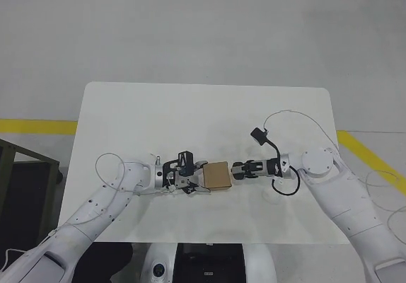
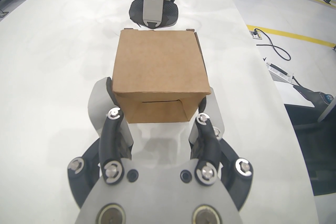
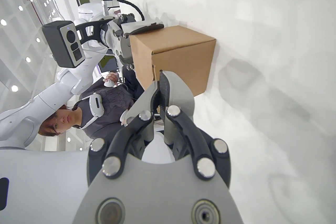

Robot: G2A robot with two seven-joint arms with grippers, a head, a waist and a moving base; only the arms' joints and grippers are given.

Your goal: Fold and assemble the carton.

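- The carton (image 1: pixel 217 175), a small brown cardboard box, sits on the white table (image 1: pixel 153 113) toward its near edge, about midway between left and right.
- The carton rests flat on the tabletop, its long axis running left to right, with a closed, flat panel on top (image 2: pixel 157 62).
- The carton's left end is set back under the overhanging top panel. It shows a folded-in flap with a thin slit across it.
- The left gripper (image 1: pixel 197 181) is at the carton's left end, low over the table.
- In the left wrist view the left gripper (image 2: pixel 157 93) is spread wide, one finger on each side of that end. Its pads (image 2: pixel 109 84) lie against the carton's near and far walls, clasping it as far as can be seen.
- From the right wrist view, one of the left gripper's fingers (image 3: pixel 148 27) lies along the carton's far face.
- The right gripper (image 1: pixel 235 171) is at the carton's right end, opposite the left one.
- The right gripper's fingers are pressed narrowly together (image 3: pixel 160 80). Its tip is just short of the carton's right end.
- Whether a flap edge is pinched between them cannot be told.
- A yellow floor line (image 1: pixel 26 126) runs left of the table, with a green frame (image 1: pixel 5 170) beside it.
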